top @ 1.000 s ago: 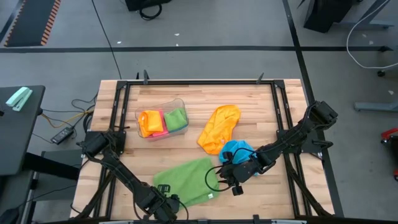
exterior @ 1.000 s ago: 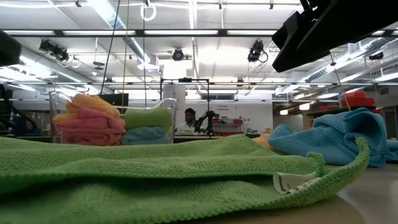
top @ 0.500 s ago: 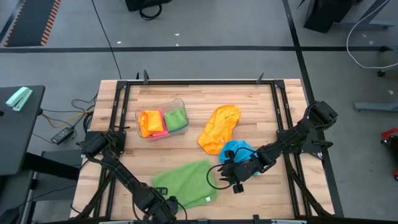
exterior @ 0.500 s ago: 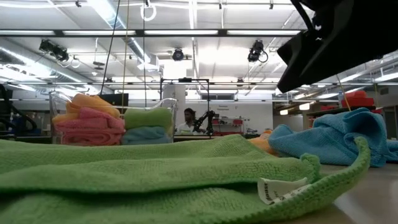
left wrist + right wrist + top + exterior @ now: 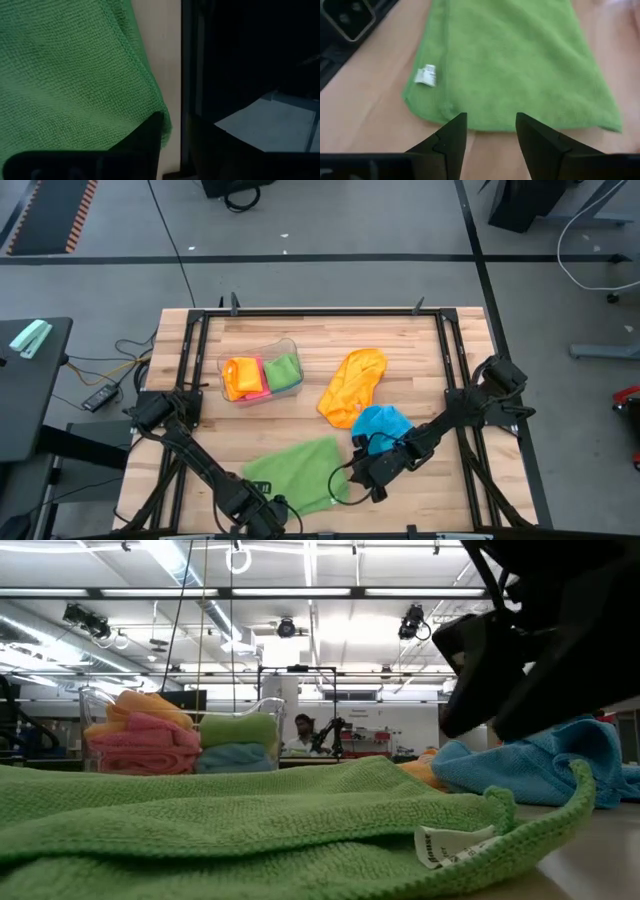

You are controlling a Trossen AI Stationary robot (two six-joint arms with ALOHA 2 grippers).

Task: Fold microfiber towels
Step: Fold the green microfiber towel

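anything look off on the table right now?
Nothing damaged or spilled. The green towel lies skewed at the table's front edge, half folded, tag showing. Orange towel and blue towel sit crumpled, overlapping, still unfolded. Folded ones are in the clear tub.

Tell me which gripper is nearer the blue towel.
Right. The right gripper hovers just past the blue towel, over the green towel's edge. The left gripper sits at the table's near edge, across the green towel.

Green towel point(image 5: 296, 471) flat near the front edge; crumpled blue point(image 5: 381, 421) touching crumpled orange point(image 5: 352, 384); folded ones point(image 5: 262, 376) in tub
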